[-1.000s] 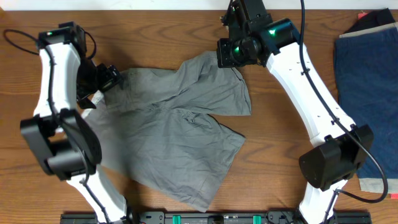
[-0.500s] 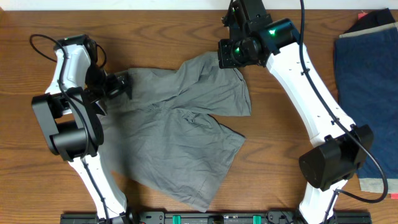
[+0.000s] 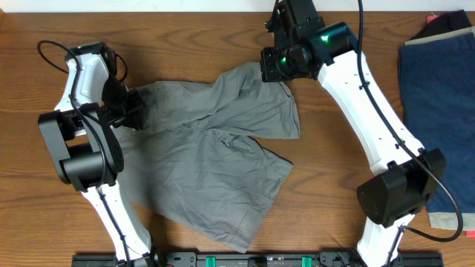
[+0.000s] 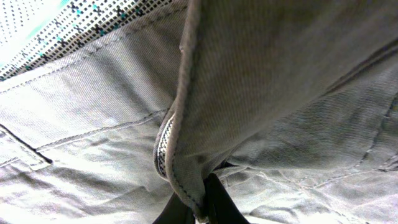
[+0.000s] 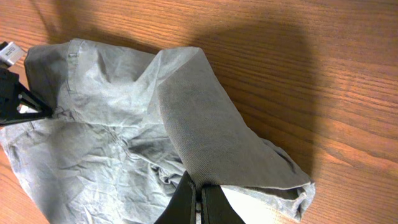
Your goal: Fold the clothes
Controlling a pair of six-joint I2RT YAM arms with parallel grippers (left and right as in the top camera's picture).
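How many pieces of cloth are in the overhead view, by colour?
Light grey shorts: 1
Dark blue garment: 1
Black cloth, cut off at the corner: 1
Total: 3; the pale strip below the blue garment may be part of it.

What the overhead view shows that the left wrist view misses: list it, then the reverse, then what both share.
Only overhead: the whole grey shorts spread on the wooden table, the dark blue garment at the right edge, and the right claw pinching one leg.
Only left wrist: the patterned inner lining and a fabric edge clamped in the left claw.
Both: the grey shorts' cloth at the left claw's end.
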